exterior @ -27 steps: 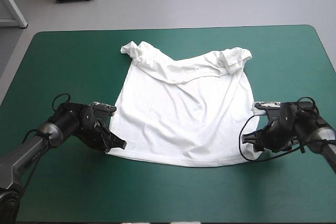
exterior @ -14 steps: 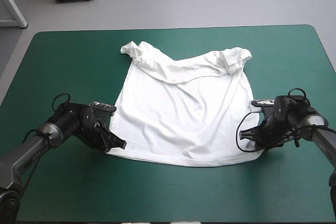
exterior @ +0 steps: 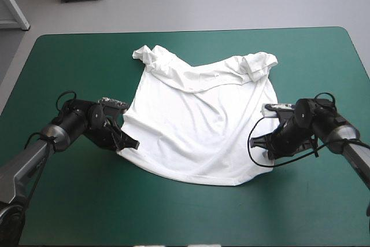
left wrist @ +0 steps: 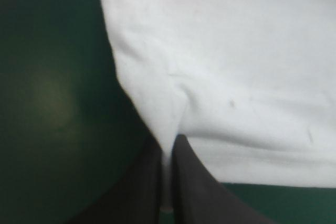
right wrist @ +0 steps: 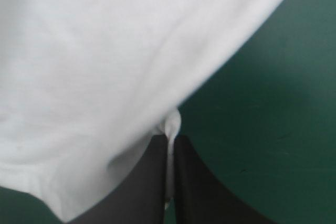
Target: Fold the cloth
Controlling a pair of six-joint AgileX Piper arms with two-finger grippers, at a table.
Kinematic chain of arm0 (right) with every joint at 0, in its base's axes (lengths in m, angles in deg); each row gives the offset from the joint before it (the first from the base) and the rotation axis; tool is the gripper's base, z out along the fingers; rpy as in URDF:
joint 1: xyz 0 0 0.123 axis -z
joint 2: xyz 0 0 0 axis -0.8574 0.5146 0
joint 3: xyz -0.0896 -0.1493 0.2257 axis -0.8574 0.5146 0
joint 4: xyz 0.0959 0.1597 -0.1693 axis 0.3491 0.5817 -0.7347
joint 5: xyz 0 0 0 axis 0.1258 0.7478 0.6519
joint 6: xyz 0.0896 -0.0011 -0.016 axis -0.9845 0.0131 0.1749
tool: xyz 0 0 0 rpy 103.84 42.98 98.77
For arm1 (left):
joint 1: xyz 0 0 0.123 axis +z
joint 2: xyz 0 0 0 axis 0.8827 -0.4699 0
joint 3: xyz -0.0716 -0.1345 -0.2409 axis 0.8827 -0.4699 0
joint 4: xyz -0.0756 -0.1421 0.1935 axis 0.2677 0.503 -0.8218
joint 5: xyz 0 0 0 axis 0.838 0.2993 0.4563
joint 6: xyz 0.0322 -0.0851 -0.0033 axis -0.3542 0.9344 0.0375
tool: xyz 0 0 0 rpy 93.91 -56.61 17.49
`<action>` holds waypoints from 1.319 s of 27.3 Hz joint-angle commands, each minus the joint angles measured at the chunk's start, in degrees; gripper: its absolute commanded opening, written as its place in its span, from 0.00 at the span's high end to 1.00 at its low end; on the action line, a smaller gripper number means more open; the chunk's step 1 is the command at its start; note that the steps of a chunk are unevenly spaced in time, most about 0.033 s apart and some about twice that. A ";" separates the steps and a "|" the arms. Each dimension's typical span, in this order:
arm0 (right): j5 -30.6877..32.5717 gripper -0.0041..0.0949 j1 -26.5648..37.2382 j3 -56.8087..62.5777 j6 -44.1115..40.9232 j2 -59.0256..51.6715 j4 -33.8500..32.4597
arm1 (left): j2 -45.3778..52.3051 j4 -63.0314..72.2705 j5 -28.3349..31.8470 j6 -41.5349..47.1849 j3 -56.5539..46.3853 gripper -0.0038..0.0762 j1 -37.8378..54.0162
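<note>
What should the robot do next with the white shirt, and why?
Probably lift both corners a little and carry them forward, over the shirt. The left tool and right tool are each shut on a near corner of the T-shirt, which lies spread on the teal-green cover, so the near hem looks ready to fold over.

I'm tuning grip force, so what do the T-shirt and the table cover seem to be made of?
T-shirt: thin, soft fabric, probably cotton knit, matte white; it creases and bunches at the far end. Teal-green cover: smooth, matte sheet, maybe vinyl or rubber; no weave shows, only a faint sheen.
</note>
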 commanded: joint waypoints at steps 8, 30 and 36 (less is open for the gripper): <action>4.53 0.98 0.06 -26.45 -1.34 -12.26 -1.03 | 7.83 0.36 -8.88 -2.35 26.15 0.96 -0.06; -7.89 0.98 0.06 -89.68 10.23 -5.92 -0.44 | 8.44 15.27 3.42 -14.77 84.81 0.96 -0.06; -12.03 0.97 0.06 -97.95 12.69 -4.46 3.33 | 8.44 19.19 11.53 -15.84 89.84 0.96 -0.06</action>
